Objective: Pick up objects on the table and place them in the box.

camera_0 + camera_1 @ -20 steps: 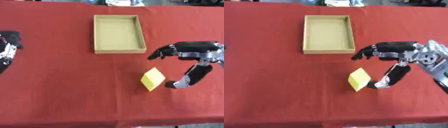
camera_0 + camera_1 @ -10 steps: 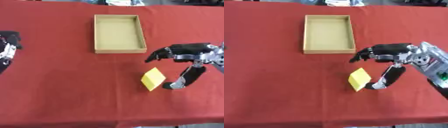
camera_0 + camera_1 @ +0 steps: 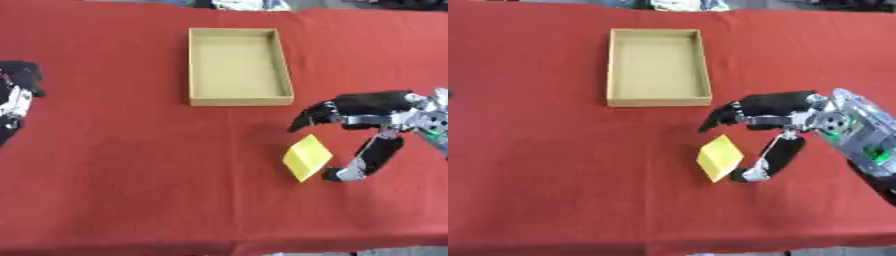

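Left eye view: yellow block (image 3: 307, 157) lies on red surface (image 3: 131, 165), near box (image 3: 238, 65) but apart from it, box empty. Right hand (image 3: 372, 125) spread open around block, fingers above, thumb (image 3: 363, 160) just beside its right edge; not yet gripping. Step: reach for grasp. Next: close fingers on block, lift, carry to box. Left hand (image 3: 16, 90) shows only in this view, at left edge, idle, fingers unclear; right eye view shows more of right forearm.

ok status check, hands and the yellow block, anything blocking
Right hand open, spread around yellow block, not gripping. Left hand idle at left edge. Box empty, path clear.
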You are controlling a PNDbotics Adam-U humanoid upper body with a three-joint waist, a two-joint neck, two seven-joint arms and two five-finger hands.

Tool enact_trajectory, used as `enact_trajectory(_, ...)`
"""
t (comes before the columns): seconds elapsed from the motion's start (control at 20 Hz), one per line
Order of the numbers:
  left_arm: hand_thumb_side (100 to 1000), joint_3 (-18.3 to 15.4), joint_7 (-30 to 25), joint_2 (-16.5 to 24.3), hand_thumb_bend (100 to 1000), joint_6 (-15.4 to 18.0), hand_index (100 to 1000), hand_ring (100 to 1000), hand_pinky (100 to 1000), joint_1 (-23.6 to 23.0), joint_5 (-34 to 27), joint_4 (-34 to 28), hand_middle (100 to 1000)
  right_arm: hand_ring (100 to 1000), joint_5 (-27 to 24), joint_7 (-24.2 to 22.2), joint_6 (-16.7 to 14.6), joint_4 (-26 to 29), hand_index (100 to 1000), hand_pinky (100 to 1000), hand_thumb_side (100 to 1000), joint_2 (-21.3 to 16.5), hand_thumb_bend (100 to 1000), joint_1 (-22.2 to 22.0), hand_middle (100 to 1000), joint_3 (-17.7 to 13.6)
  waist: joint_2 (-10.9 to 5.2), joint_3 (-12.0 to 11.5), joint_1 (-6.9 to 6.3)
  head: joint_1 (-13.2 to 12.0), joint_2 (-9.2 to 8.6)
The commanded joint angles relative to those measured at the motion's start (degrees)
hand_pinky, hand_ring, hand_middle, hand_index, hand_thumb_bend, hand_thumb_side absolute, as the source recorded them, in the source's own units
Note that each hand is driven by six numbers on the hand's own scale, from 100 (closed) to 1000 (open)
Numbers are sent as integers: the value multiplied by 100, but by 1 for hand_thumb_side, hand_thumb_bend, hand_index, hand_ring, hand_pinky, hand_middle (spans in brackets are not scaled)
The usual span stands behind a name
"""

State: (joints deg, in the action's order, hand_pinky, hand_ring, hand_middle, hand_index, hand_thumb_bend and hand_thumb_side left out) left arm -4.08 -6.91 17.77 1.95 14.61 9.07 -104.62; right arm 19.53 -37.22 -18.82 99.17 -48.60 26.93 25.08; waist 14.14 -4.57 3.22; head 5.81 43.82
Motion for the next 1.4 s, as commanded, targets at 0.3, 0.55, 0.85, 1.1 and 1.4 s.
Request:
enact_trajectory(0.3, 639, 0, -15, 115, 202, 5, 716, 546, 658, 76, -21, -73, 582, 888, 293, 54, -133, -183, 926, 799, 344, -29, 370, 83, 868, -35, -73, -5, -36, 36, 30)
enact_trajectory(0.55, 640, -2, -16, 114, 202, 5, 717, 546, 658, 71, -17, -71, 582, 889, 538, 123, -224, -305, 914, 805, 342, 23, 369, 73, 870, -42, -69, -4, -45, 41, 30)
enact_trajectory(0.85, 640, -4, -17, 109, 201, 5, 717, 547, 658, 66, -21, -70, 582, 891, 717, 165, -317, -391, 890, 810, 342, 64, 368, 81, 872, -20, -73, -6, -50, 48, 30)
enact_trajectory(1.1, 641, -5, -22, 108, 202, 2, 717, 547, 659, 64, -22, -70, 582, 892, 767, 153, -349, -425, 875, 812, 343, 105, 368, 97, 872, 4, -74, -5, -50, 56, 30)
enact_trajectory(1.4, 642, -7, -33, 108, 201, -2, 717, 548, 659, 62, -20, -71, 582, 893, 822, 142, -355, -501, 840, 814, 343, 142, 364, 117, 873, 5, -76, -13, -44, 57, 30)
